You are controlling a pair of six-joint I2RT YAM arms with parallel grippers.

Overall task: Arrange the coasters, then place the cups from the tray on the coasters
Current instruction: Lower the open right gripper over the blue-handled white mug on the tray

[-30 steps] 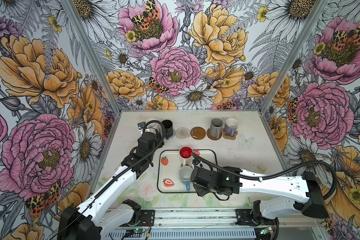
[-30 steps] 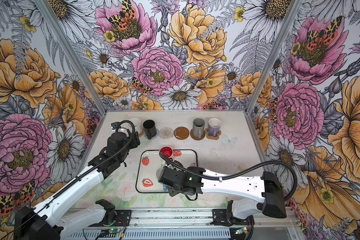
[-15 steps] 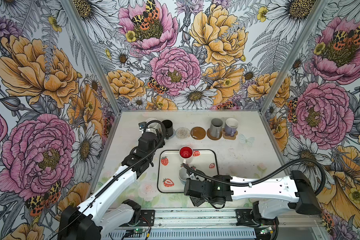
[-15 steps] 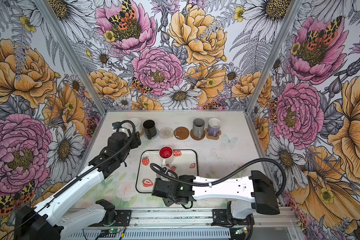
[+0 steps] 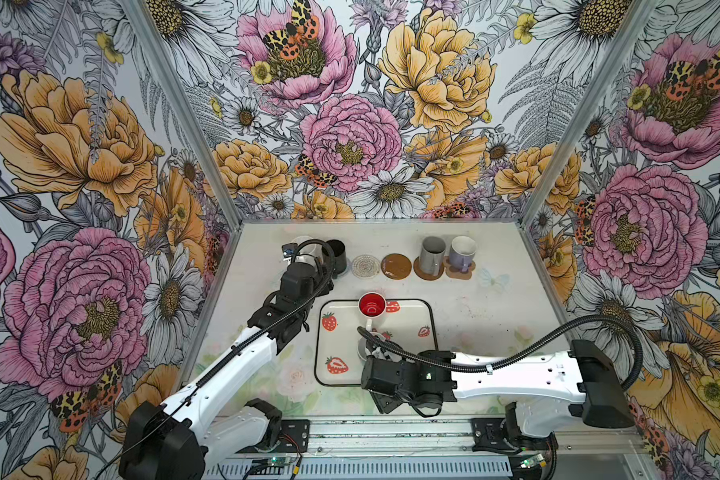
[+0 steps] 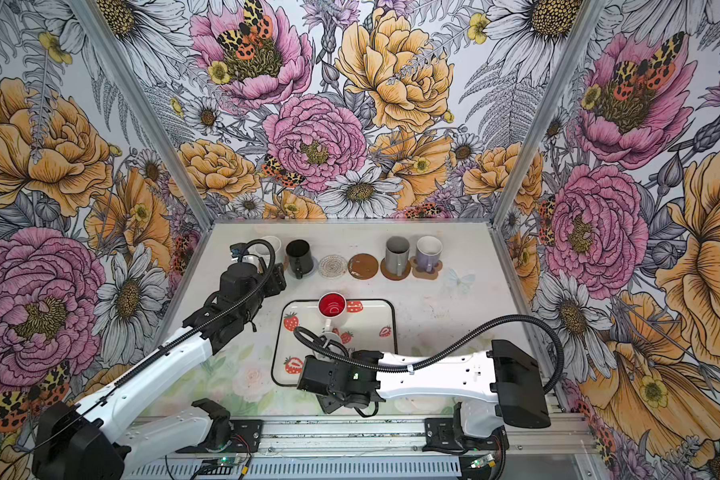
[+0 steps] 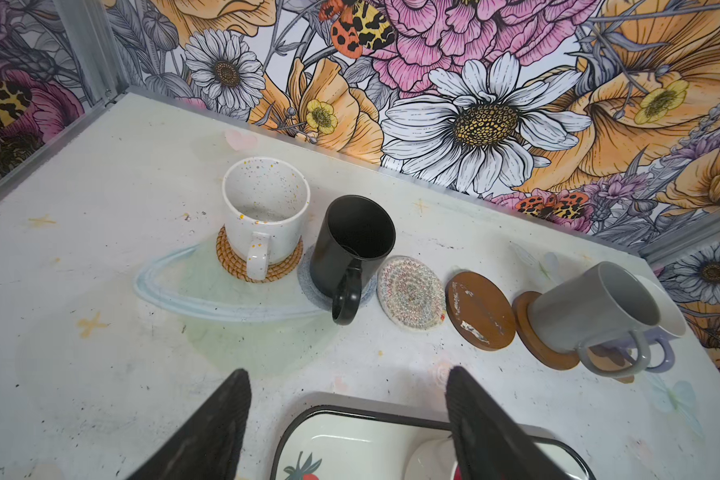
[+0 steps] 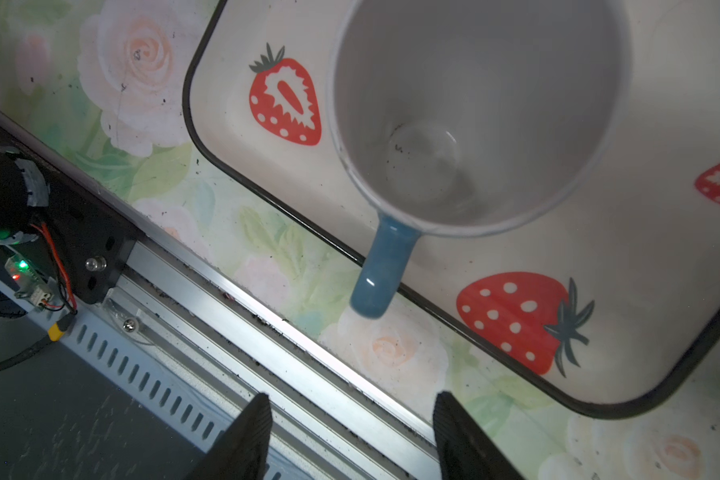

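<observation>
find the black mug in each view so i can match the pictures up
In a top view: black mug in the back row, second from left.
In a top view: same place.
Left wrist: between the white speckled mug and the beaded coaster.
Right wrist: not in it.
Shared landmark: the strawberry tray, in all four.

Alt, you see: white mug glossy glaze, speckled | rattan coaster woven, rough | black mug glossy | brown disc wood-look, matt, scuffed | tray smooth, glossy | blue mug shiny glaze | rail bare metal, dusty.
</observation>
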